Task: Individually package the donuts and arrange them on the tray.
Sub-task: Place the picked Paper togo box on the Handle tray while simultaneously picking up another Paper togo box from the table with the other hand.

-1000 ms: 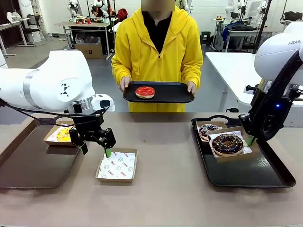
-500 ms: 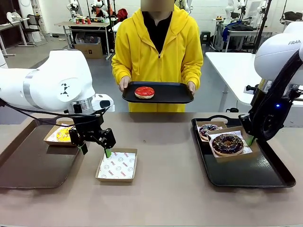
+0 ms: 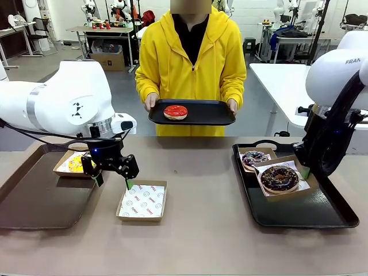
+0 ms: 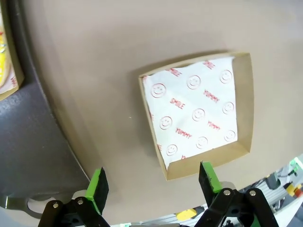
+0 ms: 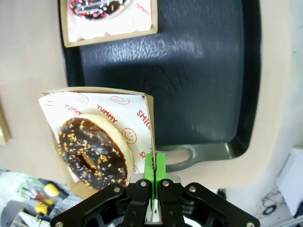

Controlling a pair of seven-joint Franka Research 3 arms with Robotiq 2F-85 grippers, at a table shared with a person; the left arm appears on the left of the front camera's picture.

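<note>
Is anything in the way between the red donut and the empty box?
Nothing visible: only bare table lies between the red donut on the person's tray and the empty box. The open left gripper hangs at its corner.

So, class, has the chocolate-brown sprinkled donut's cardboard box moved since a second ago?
Yes: the chocolate donut's box edged nearer the camera, away from the purple donut's box.

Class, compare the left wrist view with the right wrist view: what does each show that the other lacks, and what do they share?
Left wrist: the open left gripper above an empty box on the table, beside a brown tray. Right wrist: the right gripper shut on the wall of the filled box holding the chocolate donut, and the purple donut boxed on a black tray. Shared: green pads, smiley-printed paper-lined cardboard boxes, tan table.
</note>
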